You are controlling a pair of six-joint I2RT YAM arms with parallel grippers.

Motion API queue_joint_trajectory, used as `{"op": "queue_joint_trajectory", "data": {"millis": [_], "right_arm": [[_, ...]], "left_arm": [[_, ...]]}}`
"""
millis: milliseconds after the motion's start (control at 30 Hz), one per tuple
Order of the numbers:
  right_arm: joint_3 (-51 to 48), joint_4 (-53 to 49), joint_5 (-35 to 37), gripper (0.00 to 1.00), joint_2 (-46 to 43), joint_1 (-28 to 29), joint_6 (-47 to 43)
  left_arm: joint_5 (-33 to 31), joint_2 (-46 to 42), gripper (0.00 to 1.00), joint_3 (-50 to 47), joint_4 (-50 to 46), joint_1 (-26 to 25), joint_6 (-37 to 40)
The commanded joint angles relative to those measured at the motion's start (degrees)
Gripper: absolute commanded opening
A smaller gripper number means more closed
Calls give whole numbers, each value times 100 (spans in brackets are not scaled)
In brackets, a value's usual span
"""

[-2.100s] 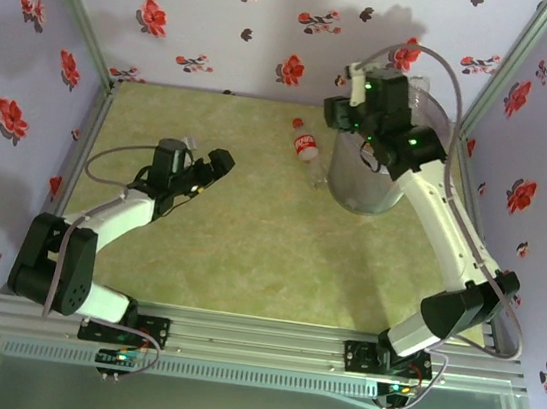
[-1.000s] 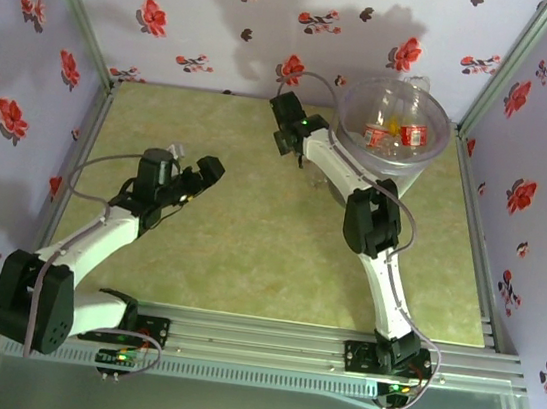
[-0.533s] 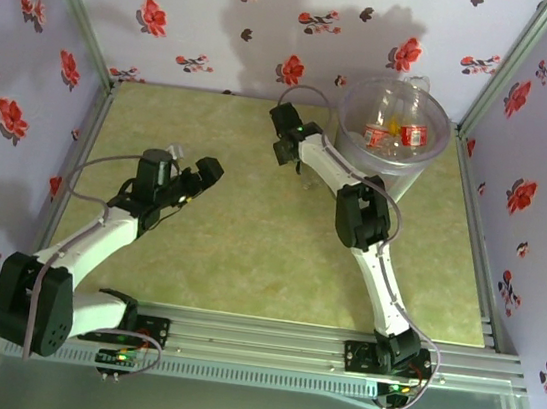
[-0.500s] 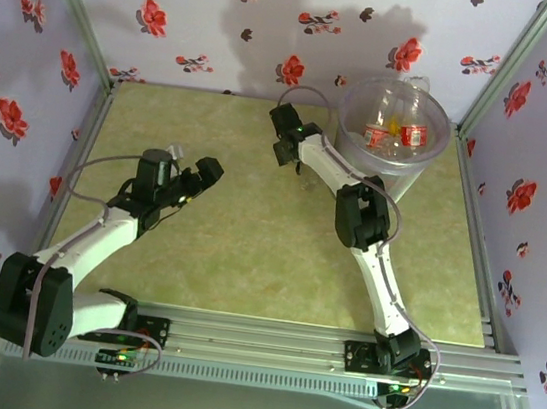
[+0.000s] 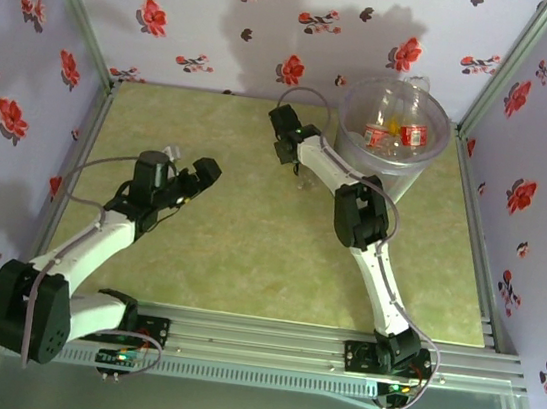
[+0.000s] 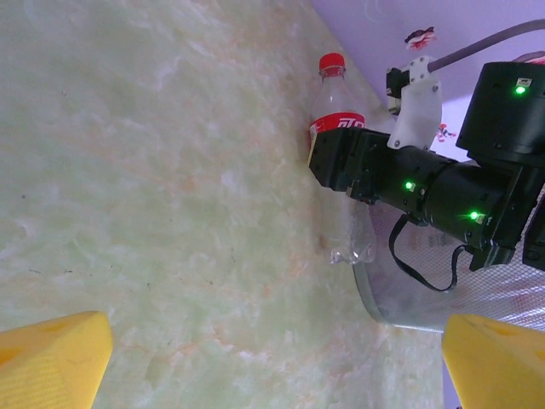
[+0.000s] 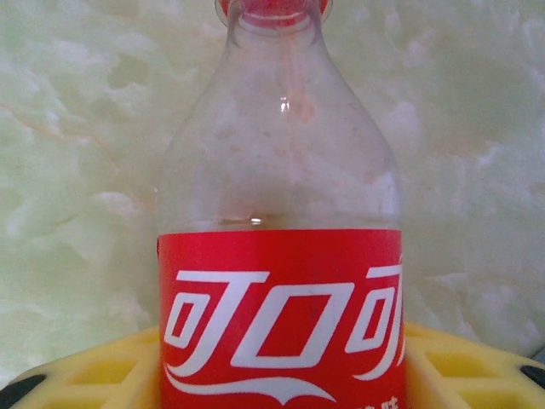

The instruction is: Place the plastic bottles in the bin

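A clear plastic bottle (image 6: 336,119) with a red cap and red label lies on the table just left of the bin (image 5: 350,126). My right gripper (image 5: 288,149) is down over its middle. In the right wrist view the bottle (image 7: 281,196) sits between the yellow fingers (image 7: 85,366), which press against both sides of the label. The translucent bin holds several bottles (image 5: 378,135) with red labels. My left gripper (image 5: 202,170) hovers over the table's left-middle, open and holding nothing, with its fingers (image 6: 51,358) far apart.
The bin's wall (image 6: 477,290) stands right beside the bottle's base. Flowered walls enclose the table on three sides. Bare green tabletop (image 5: 229,239) spreads between the two arms.
The right gripper's fingers have closed in on the bottle after coming down and across to it. The left arm has barely shifted.
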Motion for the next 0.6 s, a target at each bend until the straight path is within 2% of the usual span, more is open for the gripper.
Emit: {"op": "queue_joint_trajectory", "data": {"millis": [0, 100, 300, 567], "right_arm": [[-129, 262, -224, 48, -617, 68, 65], [-391, 472, -265, 47, -1119, 132, -16], [-1005, 861, -849, 46, -2436, 188, 18], [-1632, 1378, -902, 46, -4227, 179, -252]], "left_arm": [[-88, -125, 100, 17, -102, 51, 139], [-88, -109, 100, 3, -75, 51, 117], [-83, -121, 100, 3, -75, 54, 119], [-88, 10, 100, 31, 25, 56, 116]]}}
